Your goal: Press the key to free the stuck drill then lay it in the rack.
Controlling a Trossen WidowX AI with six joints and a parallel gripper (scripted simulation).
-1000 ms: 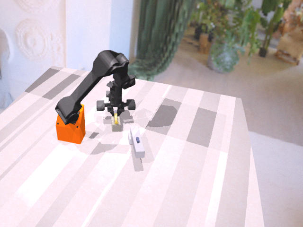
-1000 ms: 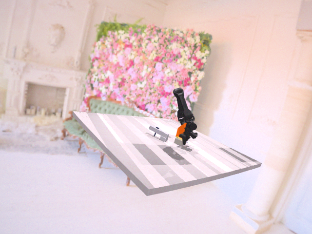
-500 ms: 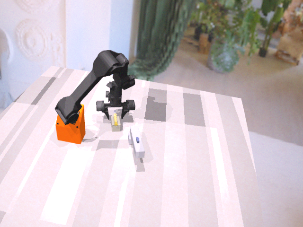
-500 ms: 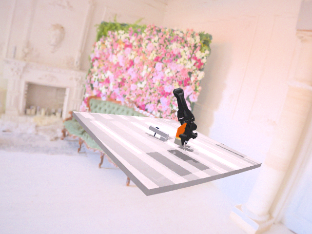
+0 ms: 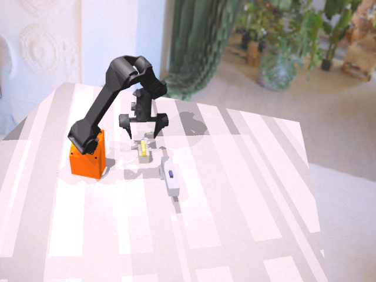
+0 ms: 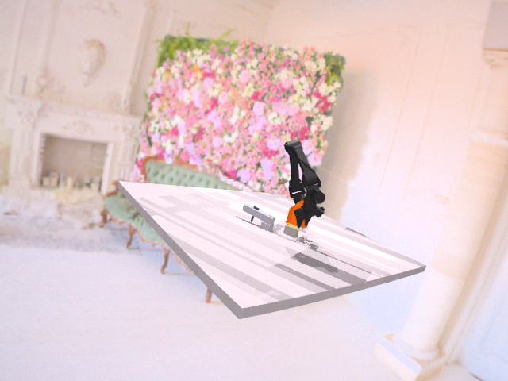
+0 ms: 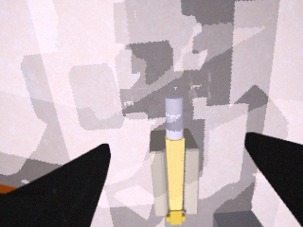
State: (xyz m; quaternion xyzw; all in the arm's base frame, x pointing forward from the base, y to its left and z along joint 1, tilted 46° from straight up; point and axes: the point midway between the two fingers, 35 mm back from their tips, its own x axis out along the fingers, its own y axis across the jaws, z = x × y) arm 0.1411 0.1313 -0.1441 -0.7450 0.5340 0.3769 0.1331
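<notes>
The drill [image 5: 143,148] [image 7: 175,175], a yellow rod with a pale lavender shank, lies along the groove of the small beige rack [image 5: 144,160] [image 6: 291,232] [image 7: 191,180]. Its shank sticks out past one end of the rack, and a wider yellow tip shows at the other. My gripper [image 5: 142,138] [image 7: 177,144] is open and empty above the rack, one finger to each side of the drill, touching nothing that I can see. The dark blue key [image 5: 171,174] [image 6: 255,207] sits in the top of a long grey housing [image 5: 172,183] [image 6: 262,217]; a dark blue piece shows below the housing in the exterior view.
The grey housing stands beside the rack, raised above the table [image 5: 230,212] [image 6: 221,254] on a support at one end. The orange arm base [image 5: 87,167] [image 6: 292,213] is on the rack's other side. The table's far edge lies beyond the gripper in the top view.
</notes>
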